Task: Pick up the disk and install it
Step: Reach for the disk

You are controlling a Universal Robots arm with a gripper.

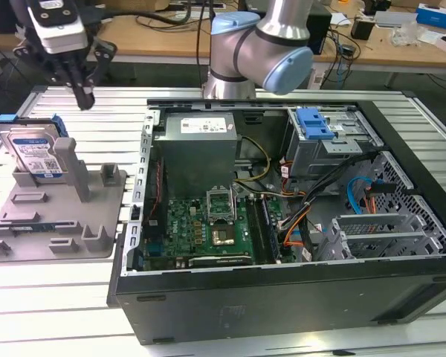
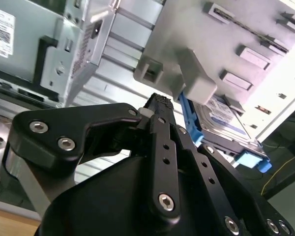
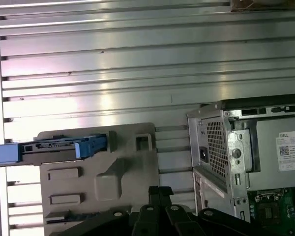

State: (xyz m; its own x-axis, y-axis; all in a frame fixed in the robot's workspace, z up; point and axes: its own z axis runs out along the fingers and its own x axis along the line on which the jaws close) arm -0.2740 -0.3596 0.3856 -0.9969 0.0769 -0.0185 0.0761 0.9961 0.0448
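Hovering above the grey fixture [image 1: 104, 223], your gripper [image 1: 84, 95] has its jaws pressed together on nothing, apart from the disk [image 1: 36, 155]. The disk stands on edge in the fixture's slot at the exterior view's left, with its blue bracket around it, outside the open computer case [image 1: 282, 305]. If you come down with the jaws together, I judge you would strike the drive's top edge or the fixture's tall post [image 1: 73, 167] just beside it, rather than straddle anything (that post crowds one face of the drive). A skewed grip on the plastic bracket could also let the drive tilt or slip. By count: one disk, one gripper, one fixture, one case, one blue clip [image 1: 314, 123] in the bay, one grey power-supply box [image 1: 201, 141].
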